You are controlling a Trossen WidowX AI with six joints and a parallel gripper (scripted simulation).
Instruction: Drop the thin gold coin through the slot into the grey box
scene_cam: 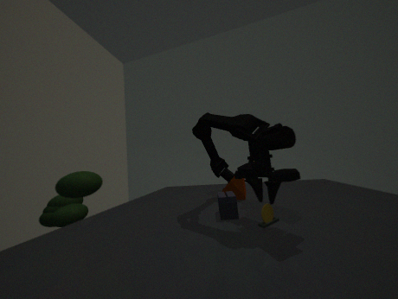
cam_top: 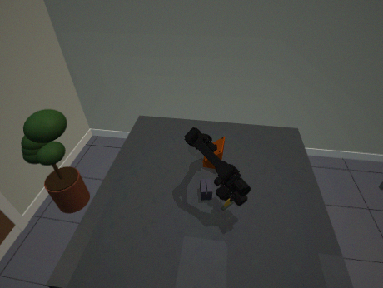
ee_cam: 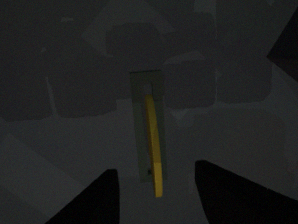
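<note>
Wrist view shows the coin point(ee_cam: 154, 145) edge-on, a thin yellow strip running from the centre of the frame down toward the lower middle, standing in the long dark-green holder point(ee_cam: 141, 116). The two dark fingers fill the lower left and lower right corners, one on each side of the coin's lower end, with a plain gap between each finger and the coin. The jaws stand partly apart and grip nothing.

In the exterior view the arm point(scene_cam: 242, 130) bends over from the upper middle of the frame, and the gripper point(scene_cam: 267, 194) points down right of centre, its tips just above the coin point(scene_cam: 267, 213) and not touching it. The coin stands upright in the holder point(scene_cam: 269, 223) on the table point(scene_cam: 130, 259). The box point(scene_cam: 227, 206) sits just left of the coin, near but apart from it. Behind the box, the arm's orange base point(scene_cam: 235, 187) shows.

From the top view the arm point(cam_top: 212, 154) runs from the base point(cam_top: 217, 147) at frame centre down to the right, ending over a small yellow glint of coin point(cam_top: 226, 204). The box point(cam_top: 205, 190) lies just left of the gripper point(cam_top: 231, 199), its slot faintly visible. A plant point(cam_top: 47, 141) in a pot stands on the floor at the left edge.
</note>
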